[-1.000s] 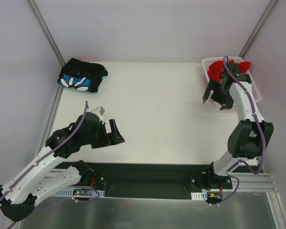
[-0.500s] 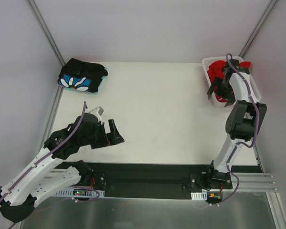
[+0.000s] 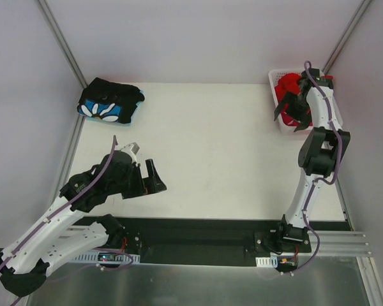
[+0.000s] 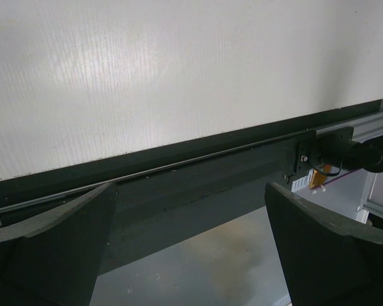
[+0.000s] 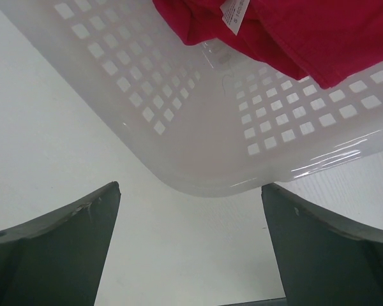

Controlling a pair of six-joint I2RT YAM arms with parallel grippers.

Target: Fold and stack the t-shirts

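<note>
My left gripper (image 4: pixel 190 191) and right gripper (image 5: pixel 189 191) both gape empty. The black t-shirt (image 3: pixel 110 102), at ten o'clock, lies lengthwise nine-to-three; the red t-shirt (image 5: pixel 319 38) is crumpled.

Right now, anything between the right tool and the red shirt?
Partly: the white basket's near corner sits right ahead of the open right tool; the red shirt lies further inside it, with nothing on top.

White arms (image 3: pixel 48 224), black joints (image 3: pixel 323 153), purple cables (image 3: pixel 110 155)
</note>
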